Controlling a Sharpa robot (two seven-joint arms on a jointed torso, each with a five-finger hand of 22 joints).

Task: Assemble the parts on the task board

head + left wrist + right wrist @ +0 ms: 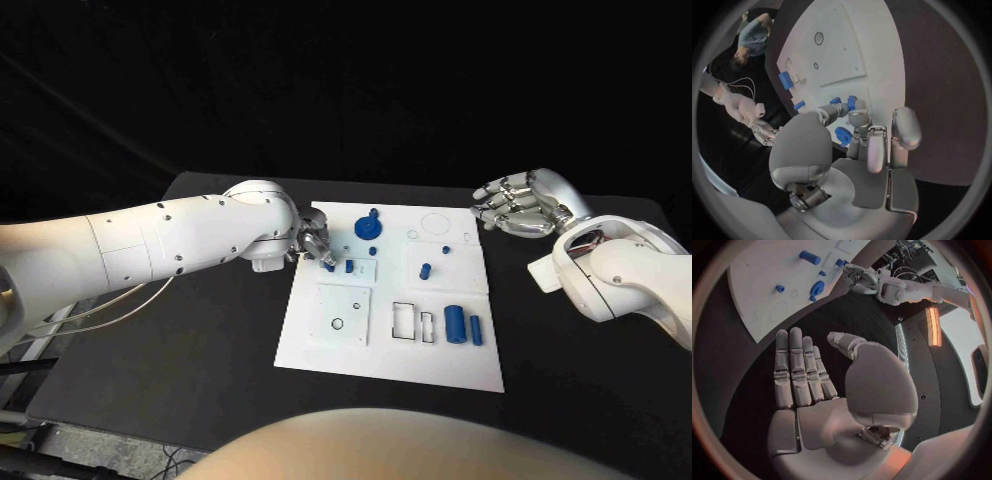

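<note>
Black table [173,360] under white task board [389,355]; left hand [312,246] pinching blue part [332,266], right hand [522,203] spread, empty.

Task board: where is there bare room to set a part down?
The task board has bare white along its near edge, below the square recess and the blue cylinder. Crowded: the far left, where the left hand works among blue parts.

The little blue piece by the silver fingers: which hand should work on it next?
The left hand. Its fingertips already sit at the small blue piece on the task board. The right hand is open and hovers off the board's far corner.
</note>
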